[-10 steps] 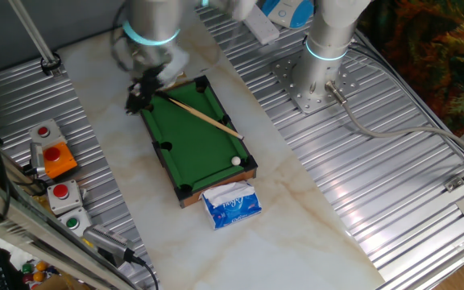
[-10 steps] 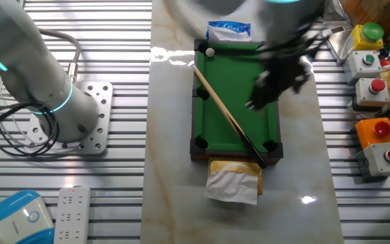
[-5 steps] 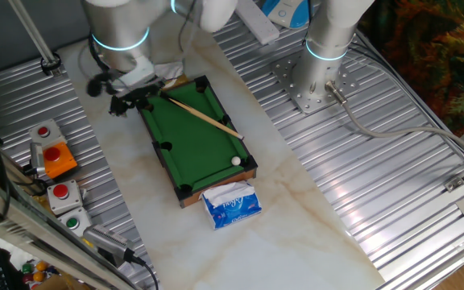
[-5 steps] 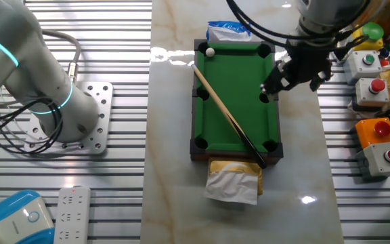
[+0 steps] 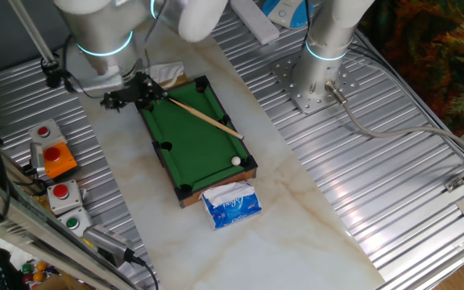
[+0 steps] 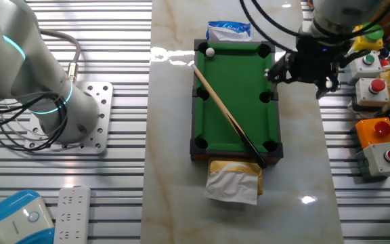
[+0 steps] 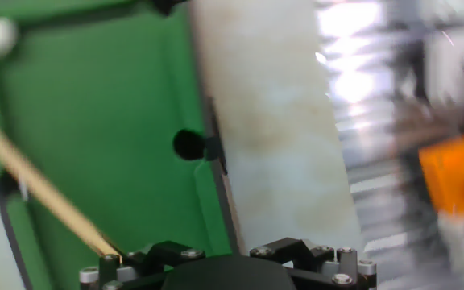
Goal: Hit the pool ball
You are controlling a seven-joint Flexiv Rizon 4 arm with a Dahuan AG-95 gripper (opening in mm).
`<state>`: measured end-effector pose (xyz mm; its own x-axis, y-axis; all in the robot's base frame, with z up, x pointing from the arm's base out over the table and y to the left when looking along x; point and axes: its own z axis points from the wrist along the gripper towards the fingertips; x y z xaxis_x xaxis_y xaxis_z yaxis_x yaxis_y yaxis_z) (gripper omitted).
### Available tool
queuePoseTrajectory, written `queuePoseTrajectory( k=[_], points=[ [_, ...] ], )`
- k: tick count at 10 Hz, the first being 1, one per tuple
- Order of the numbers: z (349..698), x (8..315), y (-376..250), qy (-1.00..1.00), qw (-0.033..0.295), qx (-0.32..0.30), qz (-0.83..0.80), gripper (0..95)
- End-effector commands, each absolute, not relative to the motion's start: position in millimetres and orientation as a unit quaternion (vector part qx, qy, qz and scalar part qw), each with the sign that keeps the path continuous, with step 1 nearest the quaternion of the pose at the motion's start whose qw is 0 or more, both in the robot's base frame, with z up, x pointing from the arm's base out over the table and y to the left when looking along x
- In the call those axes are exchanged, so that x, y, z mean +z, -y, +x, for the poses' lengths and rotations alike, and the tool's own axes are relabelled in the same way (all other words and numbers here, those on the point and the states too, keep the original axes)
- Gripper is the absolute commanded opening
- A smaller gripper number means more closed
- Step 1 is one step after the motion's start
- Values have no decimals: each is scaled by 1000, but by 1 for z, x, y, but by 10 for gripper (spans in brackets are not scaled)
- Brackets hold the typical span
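One pool ball (image 6: 210, 51) sits in a corner of the miniature pool table (image 6: 235, 95), by the tissue pack (image 6: 228, 30). We see our claw (image 6: 296, 68) beside the opposite long rail; it is open and empty. The cue stick (image 6: 229, 116) runs diagonally toward the ball.

The arm (image 5: 95, 24) is a thick silver-grey tube with rounded white joint covers and a thin glowing cyan ring just above the claw (image 5: 131, 90), which is a small black assembly of brackets. A second cyan ring circles the grey base column (image 5: 326, 40), which stands on a bolted metal plate with a grey cable running off it. In the blurred hand view the claw (image 7: 224, 266) shows as a black body with silver screw heads along its top edge, though its finer shape is hard to make out.
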<state>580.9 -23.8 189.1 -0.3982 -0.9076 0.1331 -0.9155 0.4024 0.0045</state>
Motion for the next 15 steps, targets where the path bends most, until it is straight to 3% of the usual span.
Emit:
queuePoseTrajectory(
  k=[1,15],
  points=[
    [583,190,22,994,36,-39,100,760],
    [576,181,29,993,29,-43,103,760]
  ],
)
